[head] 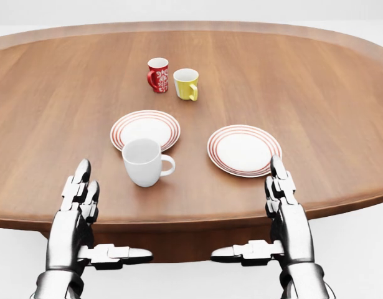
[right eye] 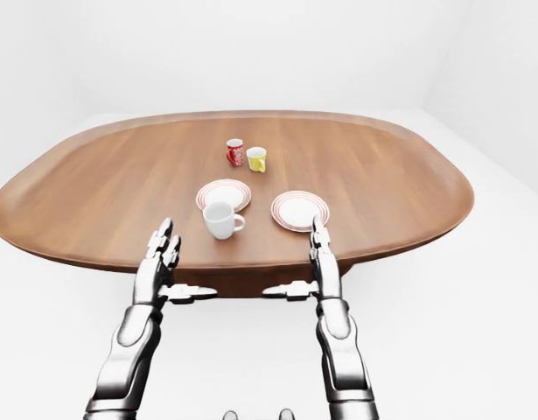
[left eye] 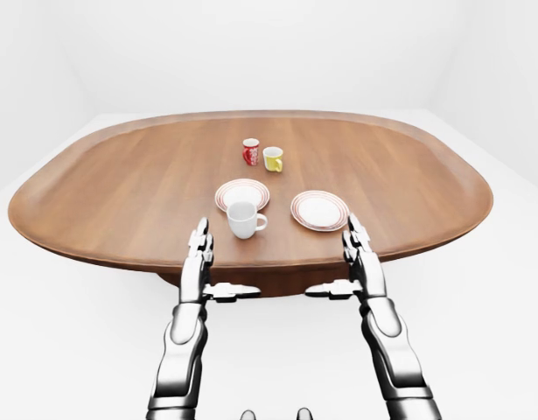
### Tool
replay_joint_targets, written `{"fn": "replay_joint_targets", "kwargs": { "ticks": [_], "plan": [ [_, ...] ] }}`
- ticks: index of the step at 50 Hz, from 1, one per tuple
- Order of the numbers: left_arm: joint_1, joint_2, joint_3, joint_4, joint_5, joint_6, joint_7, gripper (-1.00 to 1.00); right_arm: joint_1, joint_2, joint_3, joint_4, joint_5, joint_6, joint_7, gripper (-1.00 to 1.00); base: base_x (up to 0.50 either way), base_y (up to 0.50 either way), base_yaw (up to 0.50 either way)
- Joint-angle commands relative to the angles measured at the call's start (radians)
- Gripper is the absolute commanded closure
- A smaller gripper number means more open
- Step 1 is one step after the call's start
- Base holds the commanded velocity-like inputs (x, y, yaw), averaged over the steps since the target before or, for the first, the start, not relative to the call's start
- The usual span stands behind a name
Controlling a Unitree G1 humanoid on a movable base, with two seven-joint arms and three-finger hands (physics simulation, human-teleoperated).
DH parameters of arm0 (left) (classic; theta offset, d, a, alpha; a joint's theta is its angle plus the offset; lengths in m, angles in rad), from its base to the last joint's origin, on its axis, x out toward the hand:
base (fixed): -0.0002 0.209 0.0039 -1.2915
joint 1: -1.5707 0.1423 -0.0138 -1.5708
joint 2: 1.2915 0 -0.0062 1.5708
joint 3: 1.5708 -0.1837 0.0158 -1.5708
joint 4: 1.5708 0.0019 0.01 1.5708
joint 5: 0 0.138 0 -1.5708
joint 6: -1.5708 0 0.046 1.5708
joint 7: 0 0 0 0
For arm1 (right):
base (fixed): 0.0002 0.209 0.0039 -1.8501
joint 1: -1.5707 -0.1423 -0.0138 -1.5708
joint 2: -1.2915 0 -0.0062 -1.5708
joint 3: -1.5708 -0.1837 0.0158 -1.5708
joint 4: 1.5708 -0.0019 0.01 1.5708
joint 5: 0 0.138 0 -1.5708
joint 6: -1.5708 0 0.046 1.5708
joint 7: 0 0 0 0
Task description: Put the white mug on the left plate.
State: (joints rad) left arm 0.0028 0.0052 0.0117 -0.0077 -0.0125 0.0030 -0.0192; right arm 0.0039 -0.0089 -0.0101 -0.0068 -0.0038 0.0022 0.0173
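The white mug (head: 143,162) stands upright on the wooden table (head: 340,93), handle pointing right, just below the left plate (head: 145,128), a white plate with red rings. A matching right plate (head: 243,150) lies beside it. My left hand (head: 85,215) is open at the table's near edge, below and left of the mug, not touching it. At the bottom right of the head view my right hand (head: 275,215) is open too, just below the right plate. Both hands hold nothing.
A red patterned mug (head: 158,75) and a yellow mug (head: 186,84) stand side by side above the plates. The oval table has a thick edge (left eye: 251,260) close to my hands. White floor and walls surround it.
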Motion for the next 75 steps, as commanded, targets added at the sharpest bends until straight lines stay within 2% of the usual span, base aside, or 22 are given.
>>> {"fn": "replay_joint_targets", "kwargs": {
  "ticks": [1, 2, 4, 5, 6, 9, 12, 14, 20, 31, 56, 65, 75],
  "plan": [
    [0.007, 0.008, 0.017, -0.023, -0.025, 0.01, -0.034, -0.98, 0.011, -0.01, -0.013, 0.003, -0.019, -0.012, 0.03, -1.0, 0.0, 0.0, 0.0],
    [0.007, 0.009, 0.017, -0.023, -0.025, 0.01, -0.034, -0.98, 0.011, -0.01, -0.013, 0.003, -0.019, -0.013, 0.03, -1.0, 0.0, 0.0, 0.0],
    [0.009, 0.011, 0.018, -0.061, -0.026, 0.037, -0.034, -0.98, 0.004, -0.008, -0.018, -0.041, 0.0, 0.018, 0.037, -1.0, 0.0, 0.0, 0.0],
    [0.011, 0.012, 0.02, -0.111, -0.03, 0.069, -0.033, -0.98, 0.003, -0.007, -0.025, -0.091, 0.019, 0.054, 0.039, -1.0, 0.0, 0.0, 0.0],
    [0.011, 0.014, 0.019, -0.155, -0.03, 0.084, -0.034, -0.98, 0.005, -0.011, -0.026, -0.135, 0.022, 0.085, 0.04, -1.0, 0.0, 0.0, 0.0],
    [-0.005, 0.021, 0.03, -0.367, -0.043, 0.084, -0.031, -0.98, 0.011, -0.015, -0.035, -0.311, 0.056, 0.085, 0.052, -1.0, 0.0, 0.0, 0.0],
    [-0.086, 0.047, 0.059, -0.682, -0.058, 0.084, -0.025, -0.98, 0.002, -0.025, -0.055, -0.573, 0.095, 0.085, 0.055, -1.0, 0.0, 0.0, 0.0],
    [-0.111, 0.052, 0.068, -0.751, -0.058, 0.084, -0.025, -0.98, -0.011, -0.027, -0.071, -0.653, 0.109, 0.085, 0.054, -1.0, 0.0, 0.0, 0.0],
    [-0.101, 0.039, 0.055, -0.753, -0.047, 0.084, -0.027, -0.98, -0.01, -0.02, -0.083, -0.659, 0.122, 0.085, 0.056, -1.0, 0.0, 0.0, 0.0],
    [-0.11, 0.04, 0.071, -0.75, -0.077, 0.084, -0.016, -0.98, 0.013, -0.015, -0.082, -0.664, 0.167, 0.085, 0.068, -1.0, 0.0, 0.02, 0.0],
    [-0.119, 0.049, 0.083, -0.759, -0.081, 0.084, -0.022, -0.97, 0.007, -0.026, -0.084, -0.652, 0.143, 0.085, 0.079, -1.0, 0.0, 0.5, 0.0],
    [-0.119, 0.05, 0.083, -0.762, -0.083, 0.084, -0.022, -0.97, 0.013, -0.022, -0.097, -0.661, 0.182, 0.085, 0.081, -1.0, 0.02, 0.0, 0.0],
    [-0.12, 0.051, 0.085, -0.765, -0.086, 0.084, -0.023, -0.98, 0.019, -0.024, -0.087, -0.67, 0.182, 0.085, 0.091, -1.0, 0.5, -0.11, 0.0]
  ]
}}
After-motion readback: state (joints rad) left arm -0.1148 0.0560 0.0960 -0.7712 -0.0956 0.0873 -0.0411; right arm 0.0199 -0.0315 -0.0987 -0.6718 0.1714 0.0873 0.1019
